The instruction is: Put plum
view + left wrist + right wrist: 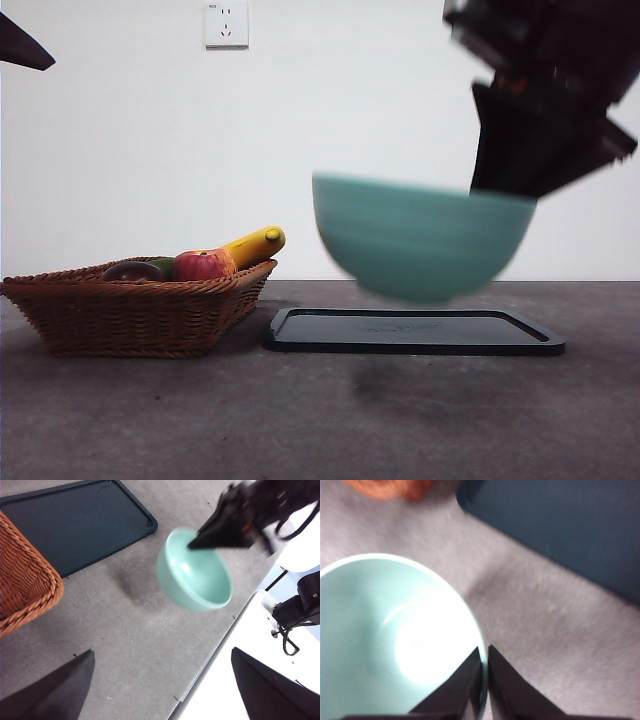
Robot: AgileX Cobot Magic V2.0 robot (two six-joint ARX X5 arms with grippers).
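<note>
**Aloft, a green bowl hung in front of the tray**

Clearly, the right gripper [485, 672] was clamped on the rim of a smooth, pale mint-green ceramic bowl [420, 240], one black jaw inside the wall and the other outside. The bowl was tilted and blurred, clear of the grey table [320, 420], hanging in front of a flat, black rectangular plastic tray [415, 332]; its faint shadow lay on the table just in front of the tray.

Beside the tray stood a brown woven wicker basket [140, 310], close to the tray's edge. Inside the basket lay the round, dark maroon plum [133, 271], with a red-yellow apple [204, 265] next to it on the tray side, a bit of green fruit [163, 264] between them, and a yellow banana [256, 244] angled up over the basket's rim toward the tray.

The left gripper [162, 690] hovered with its jaws spread wide apart, holding nothing, away from the tray.
</note>
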